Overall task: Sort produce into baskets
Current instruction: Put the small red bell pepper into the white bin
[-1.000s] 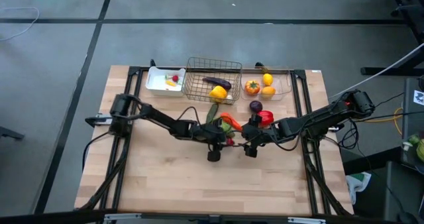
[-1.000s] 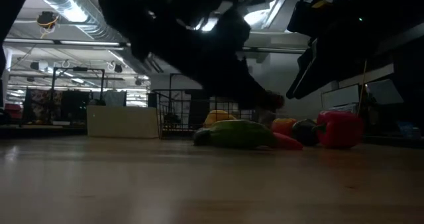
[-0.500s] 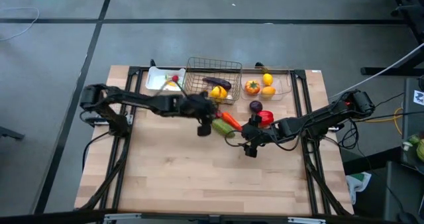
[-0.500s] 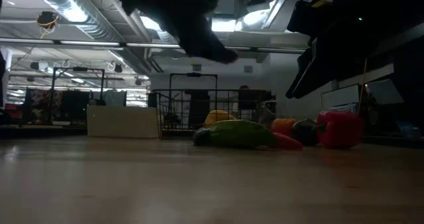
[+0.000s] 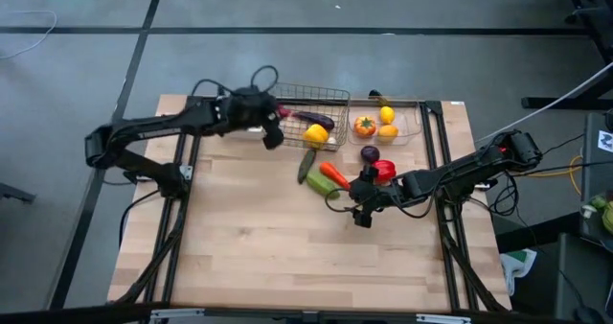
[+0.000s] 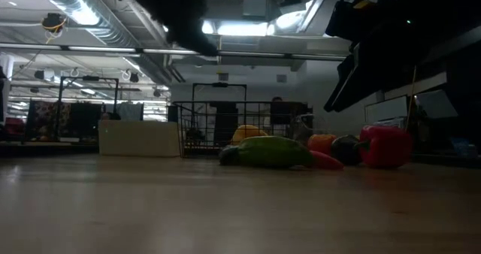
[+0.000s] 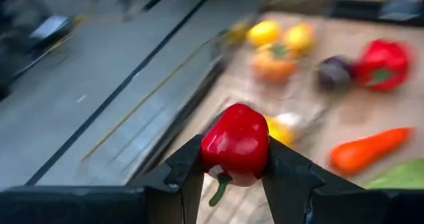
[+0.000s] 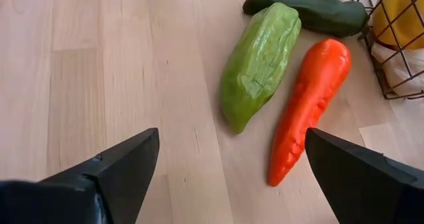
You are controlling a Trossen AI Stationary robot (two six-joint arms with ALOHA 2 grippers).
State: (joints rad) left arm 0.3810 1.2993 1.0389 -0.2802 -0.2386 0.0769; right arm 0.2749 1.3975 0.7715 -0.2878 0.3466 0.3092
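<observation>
Showing pale wood tabletop w/ grey floor around. Left gripper pinches small red pepper; right gripper spread wide nr carrot.

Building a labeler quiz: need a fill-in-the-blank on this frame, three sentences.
1. The left end effector is shut on a small ____ pepper.
2. On the table, the carrot lies beside a light green ____.
3. The right end effector is ____, holding nothing.

Missing words: red; bitter melon; open
</observation>
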